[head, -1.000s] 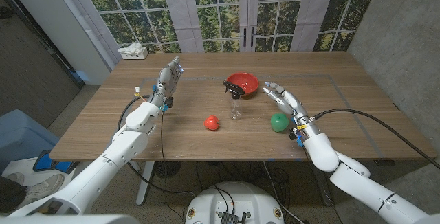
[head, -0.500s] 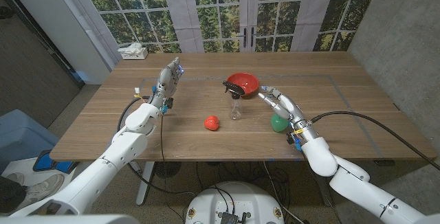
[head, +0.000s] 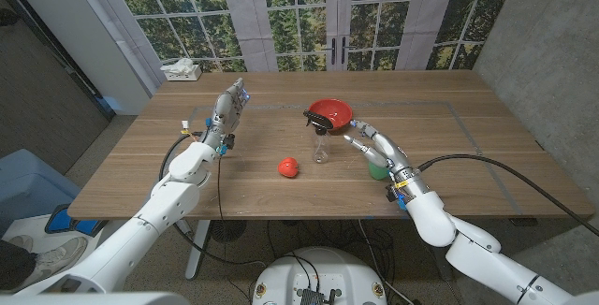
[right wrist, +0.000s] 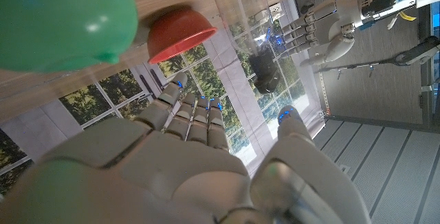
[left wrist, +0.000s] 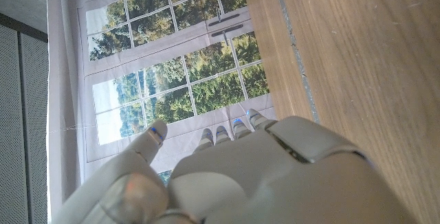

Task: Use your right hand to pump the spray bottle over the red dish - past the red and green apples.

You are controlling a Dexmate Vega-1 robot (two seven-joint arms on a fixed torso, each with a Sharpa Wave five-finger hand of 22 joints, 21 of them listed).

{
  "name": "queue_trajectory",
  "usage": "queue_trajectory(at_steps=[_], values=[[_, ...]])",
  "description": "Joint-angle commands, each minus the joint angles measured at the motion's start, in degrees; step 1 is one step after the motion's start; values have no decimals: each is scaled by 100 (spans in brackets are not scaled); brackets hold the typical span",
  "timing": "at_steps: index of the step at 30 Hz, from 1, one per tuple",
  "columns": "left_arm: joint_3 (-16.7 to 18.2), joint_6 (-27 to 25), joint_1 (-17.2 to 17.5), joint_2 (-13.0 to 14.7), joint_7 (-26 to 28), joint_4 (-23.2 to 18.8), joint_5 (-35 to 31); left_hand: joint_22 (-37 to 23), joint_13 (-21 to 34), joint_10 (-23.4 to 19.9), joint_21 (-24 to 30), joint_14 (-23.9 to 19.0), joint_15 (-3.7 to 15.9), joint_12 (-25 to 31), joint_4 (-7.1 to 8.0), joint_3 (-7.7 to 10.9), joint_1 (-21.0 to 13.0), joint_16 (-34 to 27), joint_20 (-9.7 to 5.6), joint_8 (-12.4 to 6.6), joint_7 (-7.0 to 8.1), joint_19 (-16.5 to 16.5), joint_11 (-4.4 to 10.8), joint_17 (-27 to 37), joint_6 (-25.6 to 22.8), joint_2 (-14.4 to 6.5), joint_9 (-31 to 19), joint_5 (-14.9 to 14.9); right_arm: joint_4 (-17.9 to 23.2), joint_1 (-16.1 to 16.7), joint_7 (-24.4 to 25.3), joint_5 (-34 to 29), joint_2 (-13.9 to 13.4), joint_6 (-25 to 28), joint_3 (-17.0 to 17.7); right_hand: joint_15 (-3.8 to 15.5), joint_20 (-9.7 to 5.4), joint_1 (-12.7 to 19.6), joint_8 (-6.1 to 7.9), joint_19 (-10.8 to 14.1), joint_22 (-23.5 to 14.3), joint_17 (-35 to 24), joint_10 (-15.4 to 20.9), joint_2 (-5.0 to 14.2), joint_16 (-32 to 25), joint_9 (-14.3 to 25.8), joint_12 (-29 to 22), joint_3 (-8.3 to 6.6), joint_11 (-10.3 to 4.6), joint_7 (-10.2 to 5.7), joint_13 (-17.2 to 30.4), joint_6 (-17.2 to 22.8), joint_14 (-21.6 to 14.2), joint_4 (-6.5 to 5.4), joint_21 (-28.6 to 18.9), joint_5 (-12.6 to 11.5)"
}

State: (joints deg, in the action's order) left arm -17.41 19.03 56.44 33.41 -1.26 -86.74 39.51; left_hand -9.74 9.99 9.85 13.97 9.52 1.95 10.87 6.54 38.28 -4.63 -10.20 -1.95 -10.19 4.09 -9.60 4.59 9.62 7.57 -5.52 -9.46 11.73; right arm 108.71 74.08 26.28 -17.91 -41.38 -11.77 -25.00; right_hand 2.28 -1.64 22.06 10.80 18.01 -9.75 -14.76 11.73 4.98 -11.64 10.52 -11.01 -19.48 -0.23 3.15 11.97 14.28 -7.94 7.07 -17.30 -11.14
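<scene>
The spray bottle (head: pixel 320 137) stands upright at the table's centre, with the red dish (head: pixel 330 113) just behind it at 1 o'clock. The right hand (head: pixel 376 151), fingers spread and holding nothing, hovers at the bottle's 3 o'clock over the green apple (head: pixel 378 168). The red apple (head: pixel 288 167) lies at 7 o'clock. The left hand (head: pixel 227 110) is open.
</scene>
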Motion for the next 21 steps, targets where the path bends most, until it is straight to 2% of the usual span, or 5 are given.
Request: queue_trajectory(at_steps=[1,9,13,16,21], values=[[43,85,0,0,-154,140,93,-20,14,440,-13,661,409,-5,-37,-7,28,6,-532,-13,-2,16,-4,10,31,-447,-29,11,278,13,-53,-200,20,483,-156,8,-45,141,-16,22,-15,12,-61,-46,13,17,19,-33,-7,17,3,-93,60,76,38,39],[80,164,-42,6,-327,285,173,-21,14,443,-26,657,409,-6,-41,-6,31,4,-534,-11,-3,20,-7,11,36,-447,-29,10,411,-30,-19,-427,70,874,-305,-35,-1,202,-12,-13,-17,38,-94,-110,21,18,15,-27,17,39,1,-139,105,149,88,59],[90,177,-61,15,-393,345,202,-21,14,444,-29,656,404,-6,-45,-6,31,4,-535,-12,-3,24,-8,9,36,-445,-29,10,520,-56,-102,-481,86,1194,-375,-49,89,173,1,-149,-20,45,-116,-165,15,19,10,12,19,43,1,-141,142,152,173,87],[92,172,-80,22,-439,381,223,-21,14,442,-33,654,400,-5,-50,-7,30,4,-533,-12,-5,28,-11,8,37,-444,-29,9,510,-102,-115,-464,101,1261,-433,-66,148,126,10,-277,-22,49,-139,-194,36,20,7,48,11,20,1,-141,243,136,250,105],[95,140,-106,57,-478,399,226,-21,15,442,-39,655,397,-4,-58,-9,29,6,-529,-12,-7,34,-15,6,38,-443,-29,8,443,-207,-108,-455,154,1355,-539,-81,190,74,2,-315,-25,52,-184,-214,32,21,12,83,-32,-75,1,-181,291,115,289,111]])
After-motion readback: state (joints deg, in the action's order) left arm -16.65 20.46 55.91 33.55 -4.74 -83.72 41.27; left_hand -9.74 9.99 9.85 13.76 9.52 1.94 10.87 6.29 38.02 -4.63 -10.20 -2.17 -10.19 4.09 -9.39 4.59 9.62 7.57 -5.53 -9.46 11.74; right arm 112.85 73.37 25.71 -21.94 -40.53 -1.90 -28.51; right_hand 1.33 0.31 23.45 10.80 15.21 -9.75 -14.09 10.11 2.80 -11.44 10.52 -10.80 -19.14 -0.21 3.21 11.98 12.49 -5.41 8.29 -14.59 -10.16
